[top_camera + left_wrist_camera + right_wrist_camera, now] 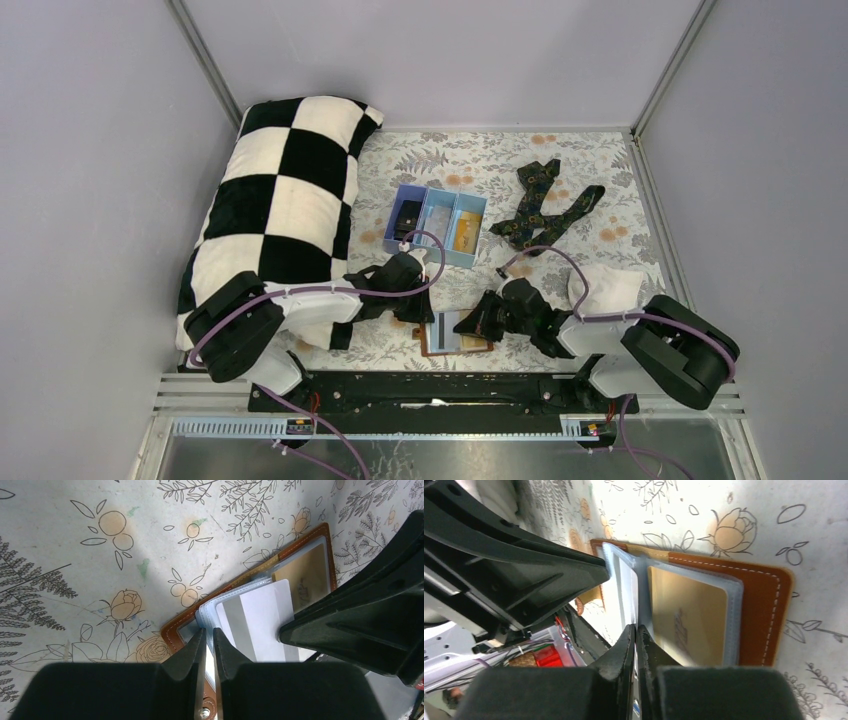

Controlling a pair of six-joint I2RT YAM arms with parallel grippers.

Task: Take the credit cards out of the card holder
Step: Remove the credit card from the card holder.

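The brown card holder [436, 349] lies open on the floral cloth at the near edge, pale sleeves fanned up. My left gripper [209, 631] is shut on the edge of its pale blue-grey inner panels [210, 611]; the leather corner [175, 631] shows beside the fingers. My right gripper [635, 628] is shut on a thin pale grey card [260, 625] that sticks out of the sleeves. A gold card [686, 615] sits in the sleeve on the holder's other half [764, 605]. In the top view both grippers, left [415, 295] and right [482, 322], meet over the holder.
A light blue three-compartment tray [433, 211] stands behind the holder, with a black card [407, 218] and a gold-orange card [465, 240] in it. A dark patterned necktie [540, 205] lies at the back right. A checkered pillow [280, 200] fills the left. White cloth [605, 285] sits right.
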